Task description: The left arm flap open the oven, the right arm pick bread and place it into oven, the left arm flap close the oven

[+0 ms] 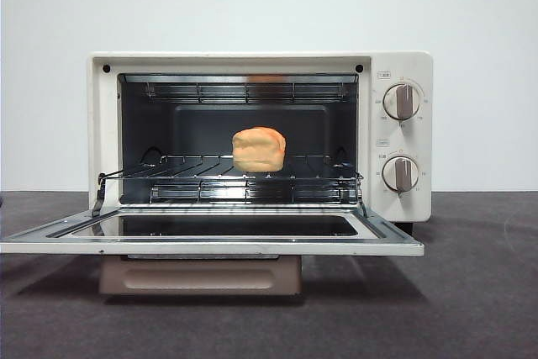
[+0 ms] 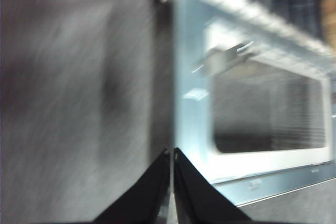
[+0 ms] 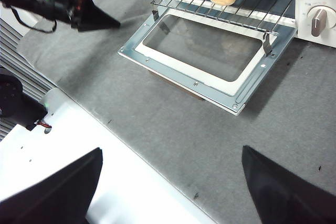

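- We see the bread [image 1: 259,150] sitting on the wire rack [image 1: 227,176] inside the oven [image 1: 261,136], about mid-width of the cavity
- The oven door [image 1: 210,237] lies flapped down flat, its glass window facing up, the tan handle [image 1: 200,275] hanging below its front edge
- Our left gripper [image 2: 172,153] has its fingers clenched together, holding nothing; its tips sit just beside the door's metal side edge, over the grey table [image 3: 173,135]
- Our right gripper [image 3: 170,187] has its fingers released wide apart and empty; the open door lies well ahead of them, the bread farther still
- In the right wrist view, the left arm's dark tip [image 3: 92,18] points toward the door's corner
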Tool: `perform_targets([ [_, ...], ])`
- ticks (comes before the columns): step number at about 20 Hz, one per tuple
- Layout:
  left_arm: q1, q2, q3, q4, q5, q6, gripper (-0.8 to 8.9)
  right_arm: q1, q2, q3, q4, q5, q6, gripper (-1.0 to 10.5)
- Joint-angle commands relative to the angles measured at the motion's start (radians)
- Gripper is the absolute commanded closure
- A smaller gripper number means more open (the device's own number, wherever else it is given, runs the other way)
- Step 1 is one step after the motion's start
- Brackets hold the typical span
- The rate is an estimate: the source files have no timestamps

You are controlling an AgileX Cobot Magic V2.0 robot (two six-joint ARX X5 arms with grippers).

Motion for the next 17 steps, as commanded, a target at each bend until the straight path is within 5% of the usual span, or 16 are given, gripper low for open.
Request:
perform_targets([
  [1, 0.002, 0.037, -0.028, 0.022, 0.004, -0.016, 8.01, 0.009, 0.001, 0.006, 0.008, 0.022, -0.005, 5.2],
  [17, -0.06, 0.259, -0.044, 0.081, 0.153, -0.027, 8.0, 0.009, 0.001, 0.006, 0.068, 0.053, 0.008, 5.2],
])
